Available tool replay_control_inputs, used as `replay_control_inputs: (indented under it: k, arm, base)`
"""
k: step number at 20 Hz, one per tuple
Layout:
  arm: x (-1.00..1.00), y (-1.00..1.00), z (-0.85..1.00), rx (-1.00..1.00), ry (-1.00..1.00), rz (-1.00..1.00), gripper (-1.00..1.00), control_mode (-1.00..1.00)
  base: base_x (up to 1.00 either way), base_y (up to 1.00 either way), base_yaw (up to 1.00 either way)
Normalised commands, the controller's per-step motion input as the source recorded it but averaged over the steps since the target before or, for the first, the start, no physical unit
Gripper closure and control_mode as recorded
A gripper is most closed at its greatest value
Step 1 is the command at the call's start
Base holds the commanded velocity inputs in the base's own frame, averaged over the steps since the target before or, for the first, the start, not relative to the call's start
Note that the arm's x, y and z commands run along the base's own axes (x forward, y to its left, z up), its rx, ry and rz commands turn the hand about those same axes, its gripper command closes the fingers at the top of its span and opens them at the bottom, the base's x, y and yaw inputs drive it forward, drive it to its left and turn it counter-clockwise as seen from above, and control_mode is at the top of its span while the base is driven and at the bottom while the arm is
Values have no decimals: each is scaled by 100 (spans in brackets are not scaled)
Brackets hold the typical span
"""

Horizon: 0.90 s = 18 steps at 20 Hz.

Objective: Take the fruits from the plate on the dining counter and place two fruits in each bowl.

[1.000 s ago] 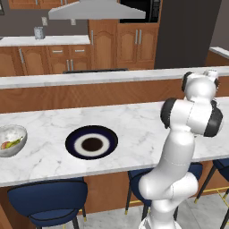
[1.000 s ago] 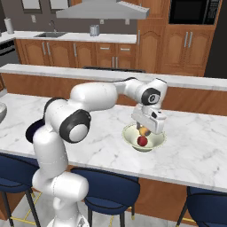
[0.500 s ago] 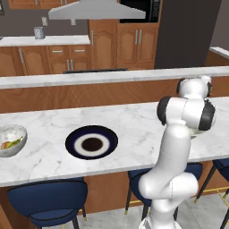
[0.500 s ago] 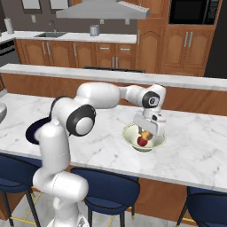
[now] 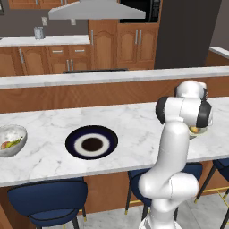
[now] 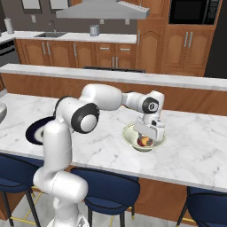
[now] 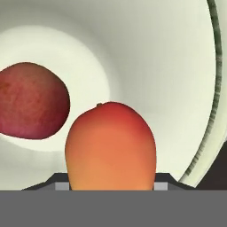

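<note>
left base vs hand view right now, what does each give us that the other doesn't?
Left base alone: the navy plate, bare of fruit, the grey bowl at the far left with fruit in it, the long dining counter and the arm's body.

Hand view alone: the inside of the cream bowl, with a red fruit lying on its floor and an orange-red fruit close to the camera between the jaws, which are shut on it.

Both: the cream bowl, seen from the left base as an edge behind the arm, with a bit of orange fruit.
</note>
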Motion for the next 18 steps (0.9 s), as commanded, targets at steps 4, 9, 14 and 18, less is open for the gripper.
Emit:
replay_control_inputs:
  k: [4, 9, 14, 18]
  arm:
    - [1, 1, -5, -2, 4, 2, 100, -100]
    - [0, 3, 0, 0, 0, 6, 100, -100]
    - [0, 6, 0, 0, 0, 6, -100, -100]
    - [0, 2, 0, 0, 0, 5, -100, -100]
  base:
    - [0, 0, 0]
    - [0, 0, 0]
    - [0, 0, 0]
    - [0, 0, 0]
